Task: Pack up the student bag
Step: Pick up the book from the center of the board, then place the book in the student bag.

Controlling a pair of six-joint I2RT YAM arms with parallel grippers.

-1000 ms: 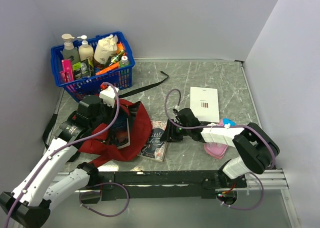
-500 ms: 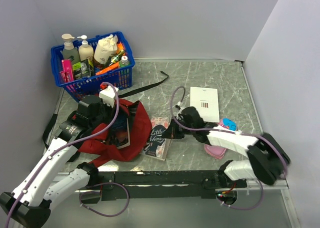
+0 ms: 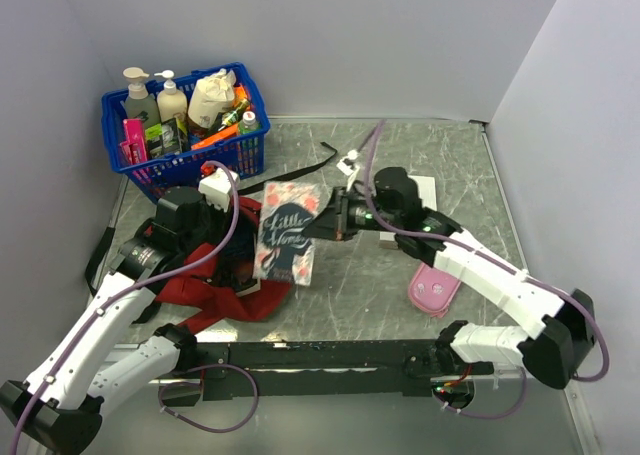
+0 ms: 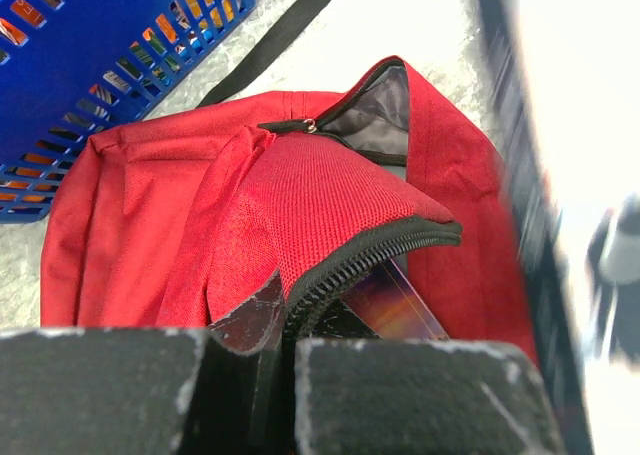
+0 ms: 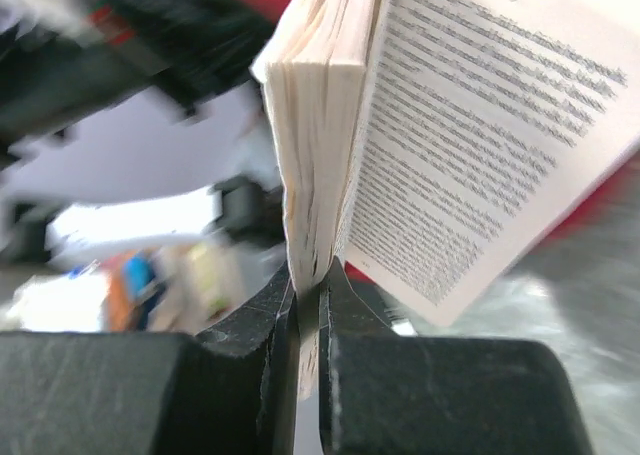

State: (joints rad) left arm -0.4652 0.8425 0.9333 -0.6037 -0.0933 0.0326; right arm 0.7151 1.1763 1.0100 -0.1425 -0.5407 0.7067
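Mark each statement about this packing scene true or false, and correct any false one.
1. The right arm's jaws grip a book. True.
2. The book is inside the student bag. False: it is held in the air near the bag's opening.
3. The left arm's jaws pinch the student bag's zipper edge. True.
4. The blue basket is empty. False: it holds bottles.
5. A pink object lies on the table. True.
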